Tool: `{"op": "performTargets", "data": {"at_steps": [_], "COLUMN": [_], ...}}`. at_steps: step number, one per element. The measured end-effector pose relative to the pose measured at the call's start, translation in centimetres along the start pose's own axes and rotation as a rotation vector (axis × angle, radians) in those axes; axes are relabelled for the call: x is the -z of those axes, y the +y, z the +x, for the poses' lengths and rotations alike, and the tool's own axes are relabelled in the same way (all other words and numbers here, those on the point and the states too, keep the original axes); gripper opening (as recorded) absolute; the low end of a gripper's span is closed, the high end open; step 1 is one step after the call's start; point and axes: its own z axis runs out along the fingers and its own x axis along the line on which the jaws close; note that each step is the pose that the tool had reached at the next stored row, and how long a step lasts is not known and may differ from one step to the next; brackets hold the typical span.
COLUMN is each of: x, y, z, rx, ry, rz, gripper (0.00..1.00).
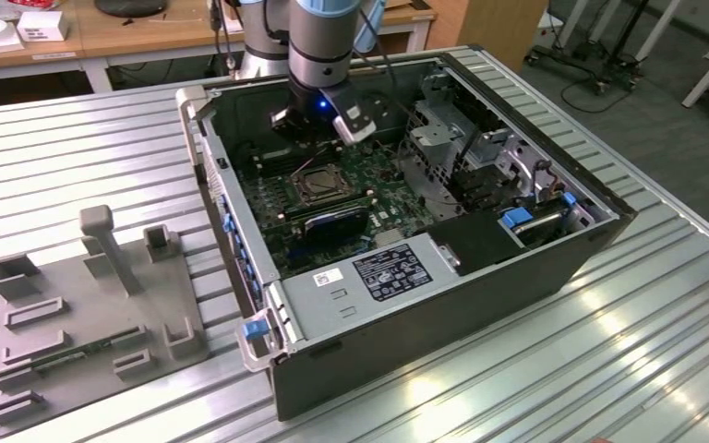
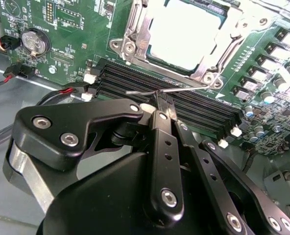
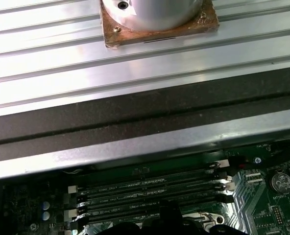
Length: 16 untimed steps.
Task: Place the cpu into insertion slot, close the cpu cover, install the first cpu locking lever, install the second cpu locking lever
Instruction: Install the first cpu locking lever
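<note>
1. Pincer [image 2: 160, 102]: black, two-fingered. In the second wrist view the tips are drawn together and pinch the thin wire of a locking lever [image 2: 184, 88].
2. Locking lever: a slim silvery wire. It slants up from the socket's corner, just beside the socket's near edge.
3. Cpu [image 2: 184, 32]: pale square, seated in the socket and showing through the cut-out of the cpu cover [image 2: 136, 29].
4. Cpu cover: silvery frame plate, lying flat down over the cpu, with screw heads at its corners.
5. Insertion slot [image 1: 318, 183]: in the exterior view, a small square with a silvery rim on the green circuit board [image 1: 373, 185], directly below the arm's wrist.
6. Memory slots: long, black, in parallel rows between the socket and the pincer's tips.
7. Coin battery [image 2: 34, 41]: round and silvery, on the board, well apart from the socket.
8. Computer case [image 1: 453, 305]: black, lying open on the slatted metal desk [image 1: 84, 157].
9. Grey fixture plate [image 1: 84, 314]: on the desk at the exterior view's left, apart from the case.
</note>
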Motion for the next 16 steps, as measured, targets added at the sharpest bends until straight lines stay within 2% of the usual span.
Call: {"op": "performTargets", "data": {"at_steps": [11, 16], "x": [-0.20, -0.52], "y": [0.10, 0.03], "z": [-0.10, -0.20], "rx": [0.000, 0.000], "ry": [0.0000, 0.0000], "rz": [0.0000, 0.0003], "gripper": [0.11, 0.11]}}
